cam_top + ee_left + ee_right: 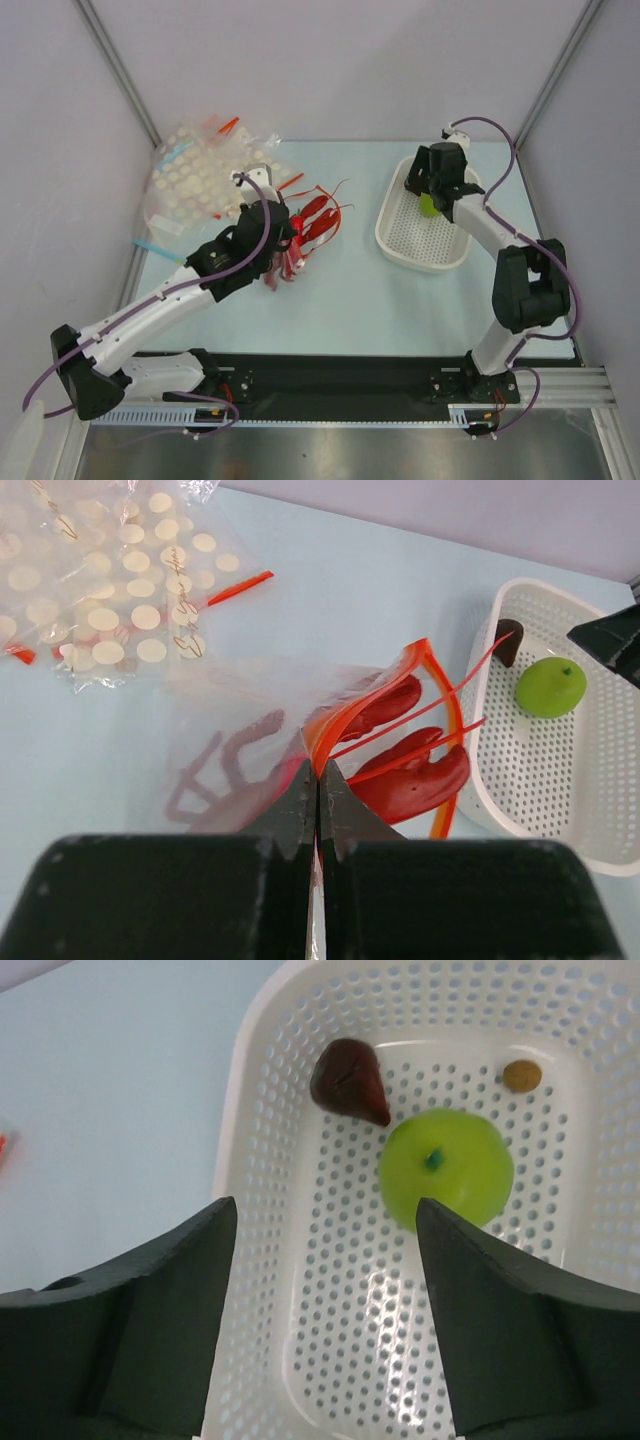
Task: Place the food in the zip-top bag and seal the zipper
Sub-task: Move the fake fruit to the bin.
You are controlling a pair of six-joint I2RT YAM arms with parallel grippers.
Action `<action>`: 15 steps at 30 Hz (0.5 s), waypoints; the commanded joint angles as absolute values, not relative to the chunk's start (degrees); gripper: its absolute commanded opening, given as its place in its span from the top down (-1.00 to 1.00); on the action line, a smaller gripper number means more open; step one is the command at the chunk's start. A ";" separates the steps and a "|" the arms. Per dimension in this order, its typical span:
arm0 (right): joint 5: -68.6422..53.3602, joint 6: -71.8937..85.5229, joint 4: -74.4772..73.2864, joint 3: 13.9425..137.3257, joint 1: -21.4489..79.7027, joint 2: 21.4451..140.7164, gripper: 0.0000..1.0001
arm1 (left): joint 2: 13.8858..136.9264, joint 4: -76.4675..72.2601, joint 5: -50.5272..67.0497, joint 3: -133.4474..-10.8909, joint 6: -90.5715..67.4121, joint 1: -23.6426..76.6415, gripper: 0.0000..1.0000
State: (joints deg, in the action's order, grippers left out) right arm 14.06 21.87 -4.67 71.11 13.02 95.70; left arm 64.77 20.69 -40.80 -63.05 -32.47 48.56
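Our left pincer [317, 780] is pressed together on the bag [230, 695] at its mouth edge. The lobster [415, 780] lies mostly inside, claws at the mouth, feelers poking past the gaping zipper [437, 670]. Our right pincer [322, 1222] hangs spread and empty over the basket [250, 1110] and fruit [450, 1165]. We judge that tucking in and sealing remain.
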 commanded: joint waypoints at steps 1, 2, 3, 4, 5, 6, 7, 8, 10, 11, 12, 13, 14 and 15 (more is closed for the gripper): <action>17.14 17.76 -6.33 78.11 12.39 100.78 -0.50 | 64.86 17.31 -41.93 -63.46 -31.55 48.16 0.99; 17.49 16.97 -6.76 79.53 12.22 102.12 -0.49 | 65.04 17.23 -41.75 -63.37 -31.64 48.16 0.99; 17.75 16.79 -7.46 81.37 11.52 103.78 -0.50 | 65.13 17.14 -41.57 -63.37 -31.55 48.16 0.99; 17.49 16.79 -9.38 82.95 10.99 106.93 -0.51 | 65.30 17.05 -41.40 -63.46 -31.55 48.16 0.99; 17.23 16.61 -10.54 86.45 10.29 108.79 -0.50 | 65.48 17.22 -41.57 -63.46 -31.55 48.16 0.99; 17.14 16.35 -11.68 88.14 9.76 110.37 -0.49 | 65.65 17.31 -41.57 -63.63 -31.47 48.16 0.99; 17.40 16.35 -14.56 89.72 8.54 113.44 -0.47 | 65.65 17.49 -41.66 -63.72 -31.46 48.16 0.99; 17.32 16.35 -15.89 92.26 8.09 114.60 -0.44 | 65.65 17.49 -41.66 -63.72 -31.46 48.16 0.99; 16.96 16.17 -18.98 93.34 7.30 116.10 -0.40 | 65.48 17.49 -41.75 -63.81 -31.38 48.16 1.00; 16.79 16.17 -19.42 93.08 7.29 116.02 -0.38 | 65.39 17.58 -41.57 -63.90 -31.46 48.16 0.99; 16.35 16.26 -19.60 91.68 7.29 115.58 -0.37 | 65.22 17.49 -41.40 -63.81 -31.46 48.16 0.99; 14.69 17.04 -19.95 90.89 7.29 115.05 -0.36 | 65.13 17.49 -41.22 -63.72 -31.46 48.16 0.99; 13.55 17.49 -20.13 90.01 7.21 113.74 -0.36 | 64.95 17.49 -41.13 -63.63 -31.55 48.16 0.99; 12.14 18.01 -21.26 87.91 7.29 112.95 -0.35 | 64.78 17.49 -40.78 -63.63 -31.55 48.16 0.99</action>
